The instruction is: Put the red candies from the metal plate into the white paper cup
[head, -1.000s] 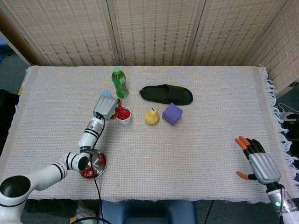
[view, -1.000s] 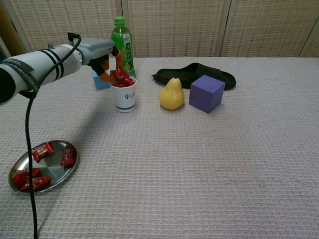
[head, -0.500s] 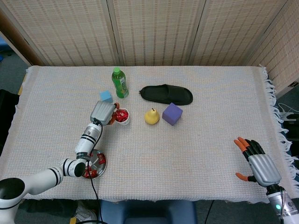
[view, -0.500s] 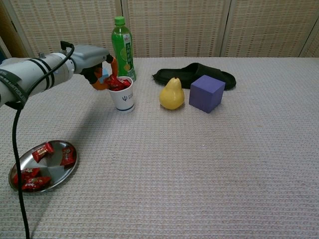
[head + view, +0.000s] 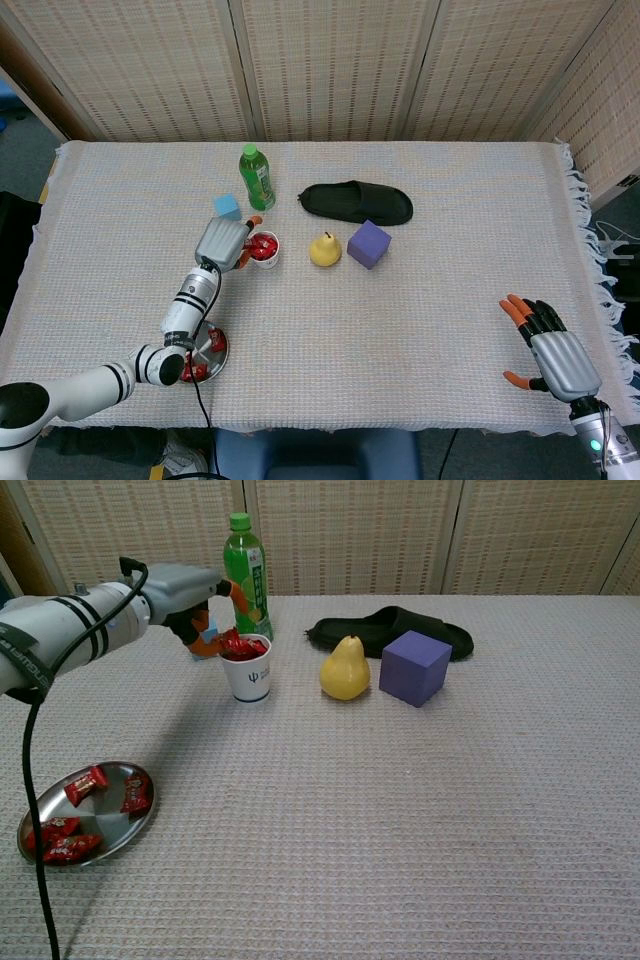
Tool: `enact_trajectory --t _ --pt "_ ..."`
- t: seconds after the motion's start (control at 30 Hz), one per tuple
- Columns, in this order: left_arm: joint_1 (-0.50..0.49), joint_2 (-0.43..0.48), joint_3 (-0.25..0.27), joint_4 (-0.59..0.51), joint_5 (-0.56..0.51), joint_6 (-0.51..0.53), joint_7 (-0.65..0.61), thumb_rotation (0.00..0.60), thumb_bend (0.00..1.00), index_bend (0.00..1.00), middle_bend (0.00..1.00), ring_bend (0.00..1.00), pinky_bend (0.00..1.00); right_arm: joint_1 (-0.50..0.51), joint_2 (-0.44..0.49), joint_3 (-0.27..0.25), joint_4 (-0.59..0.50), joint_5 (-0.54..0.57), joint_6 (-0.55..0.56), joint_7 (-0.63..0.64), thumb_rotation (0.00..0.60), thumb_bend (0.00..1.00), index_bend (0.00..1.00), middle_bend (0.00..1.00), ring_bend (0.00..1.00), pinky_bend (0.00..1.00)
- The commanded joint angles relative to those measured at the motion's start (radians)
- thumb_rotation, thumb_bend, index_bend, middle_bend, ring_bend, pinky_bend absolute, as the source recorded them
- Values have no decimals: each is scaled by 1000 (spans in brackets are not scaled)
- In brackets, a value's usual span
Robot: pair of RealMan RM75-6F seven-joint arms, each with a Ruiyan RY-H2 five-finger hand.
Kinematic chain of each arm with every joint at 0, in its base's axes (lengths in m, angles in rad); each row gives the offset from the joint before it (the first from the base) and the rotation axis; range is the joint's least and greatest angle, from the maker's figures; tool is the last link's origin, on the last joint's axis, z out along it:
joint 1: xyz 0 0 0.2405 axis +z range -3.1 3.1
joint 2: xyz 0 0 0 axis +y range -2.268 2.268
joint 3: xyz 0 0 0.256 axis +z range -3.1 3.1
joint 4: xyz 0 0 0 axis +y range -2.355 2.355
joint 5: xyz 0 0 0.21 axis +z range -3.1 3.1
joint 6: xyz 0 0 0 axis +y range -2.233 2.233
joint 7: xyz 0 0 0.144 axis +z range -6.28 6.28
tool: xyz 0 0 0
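Left hand (image 5: 200,610): hovers just beside the white paper cup (image 5: 247,672), fingers apart, holding nothing. Cup: heaped with red candies (image 5: 243,646). Metal plate (image 5: 30,820): near table edge, more candies (image 5: 70,820) in it. Right hand (image 5: 550,345): spread wide and unladen, well apart at the near right corner.

**Surfaces and materials on the table**

The table (image 5: 420,810) wears a coarse woven cloth, matt, with a fringed edge. The metal plate (image 5: 30,815) is shiny and mirror-smooth; the red candies (image 5: 85,783) have glossy wrappers. The white paper cup (image 5: 248,675) looks matt. The green bottle (image 5: 247,575) is glossy plastic. The pear (image 5: 345,668) is smooth with a slight sheen, the purple cube (image 5: 414,666) matt, the black shoe (image 5: 356,202) dull.
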Motion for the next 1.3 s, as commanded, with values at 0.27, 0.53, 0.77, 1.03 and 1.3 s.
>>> enact_trajectory --t 0.27,0.53,0.77,1.03,1.3 --pt "44 73 -3 -102 7 45 -29 600 388 138 979 1000 1000 -11 5 -6 -1 -21 26 9 600 50 0 0 0 0" --pt "66 99 2 -153 5 76 -18 600 389 125 942 985 1000 -18 5 -15 -5 -47 45 4 600 51 0 0 0 0" --pt "272 325 165 -535 274 234 -201 600 386 75 499 531 777 -38 13 -18 2 -78 99 16 600 50 0 0 0 0" --pt "692 395 442 -424 621 743 -507 600 367 65 92 16 187 -73 -9 -30 7 -121 164 -37 600 50 0 0 0 0" --pt "839 340 436 -168 606 837 -644 600 372 37 22 0 144 -99 -22 -43 4 -158 207 -72 600 49 0 0 0 0"
